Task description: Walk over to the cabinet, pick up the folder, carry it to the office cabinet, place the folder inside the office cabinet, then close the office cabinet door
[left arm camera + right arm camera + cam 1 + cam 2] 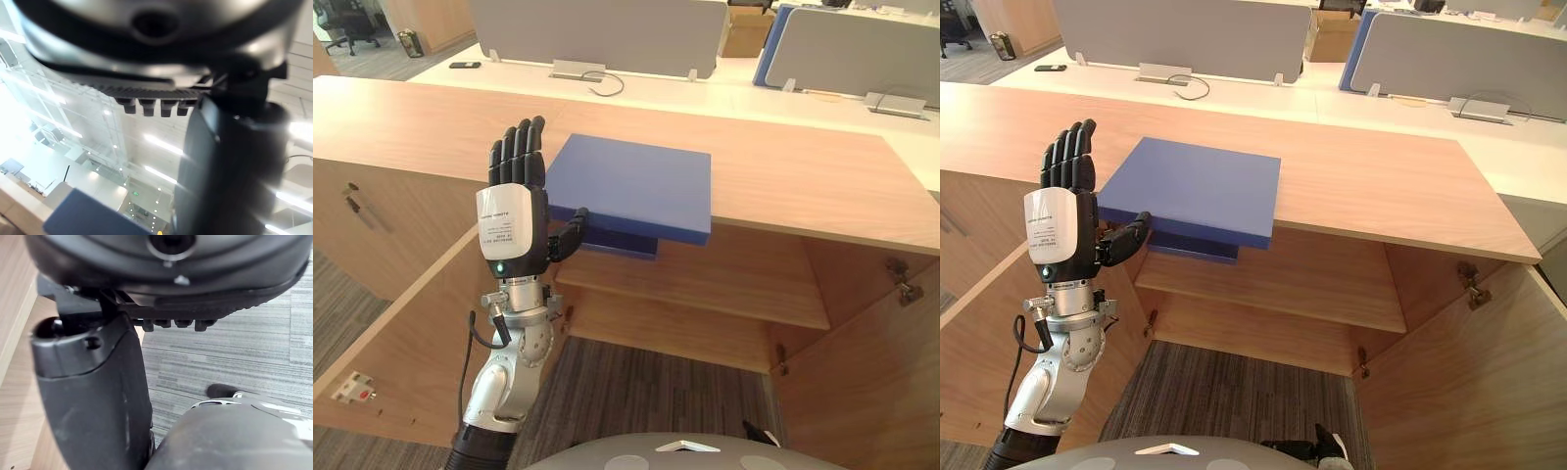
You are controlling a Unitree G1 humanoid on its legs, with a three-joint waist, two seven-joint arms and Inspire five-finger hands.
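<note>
One blue folder (pixel 631 186) on the cabinet top (pixel 803 176), left hand (pixel 514 220) straight-fingered beside it, right hand (pixel 93 391) low over the carpet.

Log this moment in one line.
blue folder: flat on cabinet top, overhanging front | left hand: open, upright by its left corner, thumb at its edge | right hand: open, low over carpet | cabinet doors: open

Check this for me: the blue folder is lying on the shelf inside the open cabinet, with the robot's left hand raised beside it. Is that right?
Not quite. The blue folder lies on the cabinet top, overhanging its front edge, not on the shelf inside. The left eye view shows this. The rest holds: the cabinet is open and the left hand is raised beside the folder.
</note>
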